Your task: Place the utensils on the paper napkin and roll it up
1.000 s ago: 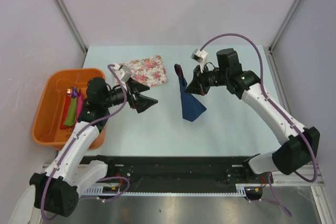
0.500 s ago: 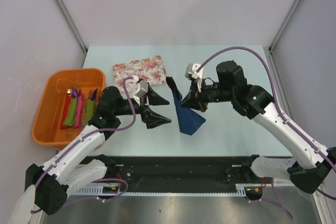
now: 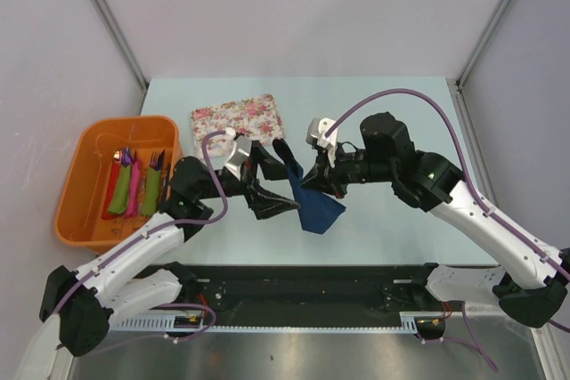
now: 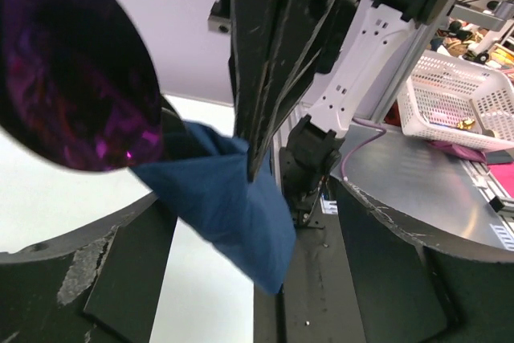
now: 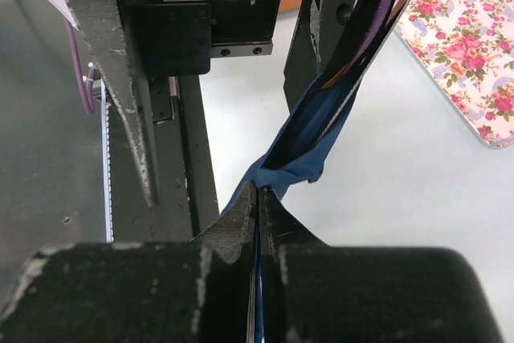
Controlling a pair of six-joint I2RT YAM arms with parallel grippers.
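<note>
Left hand (image 3: 287, 186) has advanced, spread open, reaching soft navy napkin (image 3: 319, 211) pinched in right hand (image 3: 308, 186).

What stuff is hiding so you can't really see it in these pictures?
All views: how many utensils the napkin holds; its blue folds cover them.
Left wrist: the handle of the purple spoon, buried in the napkin.
Right wrist: the floral tray, cut off by the right edge.
Top view: what the rolls in the orange bin wrap; too small.
</note>
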